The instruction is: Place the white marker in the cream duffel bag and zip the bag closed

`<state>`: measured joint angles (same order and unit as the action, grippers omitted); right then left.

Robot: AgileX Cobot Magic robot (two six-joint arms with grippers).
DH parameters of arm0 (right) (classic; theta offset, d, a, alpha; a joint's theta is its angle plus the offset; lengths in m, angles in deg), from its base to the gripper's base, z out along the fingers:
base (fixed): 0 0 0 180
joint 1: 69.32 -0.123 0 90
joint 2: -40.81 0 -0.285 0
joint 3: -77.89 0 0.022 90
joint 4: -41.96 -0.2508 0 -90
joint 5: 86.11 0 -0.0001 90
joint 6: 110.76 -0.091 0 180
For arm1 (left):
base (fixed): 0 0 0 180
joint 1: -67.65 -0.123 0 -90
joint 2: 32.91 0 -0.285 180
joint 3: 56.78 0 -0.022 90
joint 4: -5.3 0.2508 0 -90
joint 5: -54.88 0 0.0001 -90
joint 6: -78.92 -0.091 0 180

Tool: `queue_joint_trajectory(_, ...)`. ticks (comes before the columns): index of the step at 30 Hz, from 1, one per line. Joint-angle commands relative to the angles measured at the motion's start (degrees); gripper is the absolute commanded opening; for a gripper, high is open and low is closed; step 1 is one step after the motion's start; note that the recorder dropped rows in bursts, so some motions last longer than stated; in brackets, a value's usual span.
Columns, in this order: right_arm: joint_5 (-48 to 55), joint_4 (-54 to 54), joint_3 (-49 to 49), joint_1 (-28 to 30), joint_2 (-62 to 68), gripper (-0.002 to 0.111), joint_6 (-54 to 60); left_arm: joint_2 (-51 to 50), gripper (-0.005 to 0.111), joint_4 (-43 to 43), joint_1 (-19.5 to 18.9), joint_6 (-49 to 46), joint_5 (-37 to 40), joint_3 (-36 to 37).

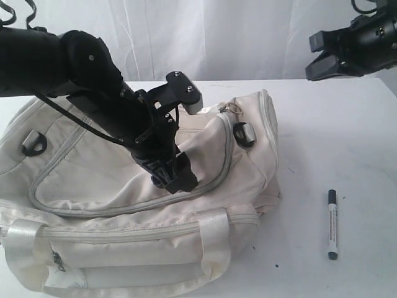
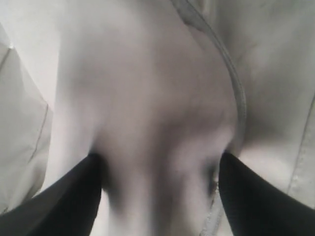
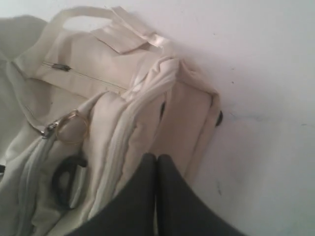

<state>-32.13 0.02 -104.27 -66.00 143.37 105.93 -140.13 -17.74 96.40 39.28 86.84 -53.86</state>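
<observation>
On the table (image 1: 347, 136) right of the cream duffel bag (image 1: 93, 167), the white marker (image 1: 332, 225) lies untouched. My left gripper (image 2: 160, 164) is spread wide astride bag fabric, so I could snag the flap lifting off. My right gripper (image 3: 157, 160) is pinched shut, empty. Can't see any opening; left wrist view's blurred.

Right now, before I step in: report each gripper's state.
Left gripper: open, jaws spread wide, with fabric of the cream duffel bag between them.
Right gripper: shut, holding nothing.
</observation>
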Motion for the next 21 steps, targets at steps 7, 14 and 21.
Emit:
queue_joint_trajectory(7,16.0,-8.0,-17.5,1.2,16.3,0.012,-2.0,0.0,0.071,-6.6,0.0,-0.4,0.6,-0.1)
queue_joint_trajectory(14,16.0,-19.4,-21.7,-0.8,21.8,0.034,1.0,0.0,0.071,-6.6,0.0,-0.4,0.5,-0.1)
queue_joint_trajectory(21,16.0,-18.8,-21.8,-6.1,23.2,0.035,3.7,0.0,0.071,-6.6,0.0,-0.4,-0.7,-0.1)
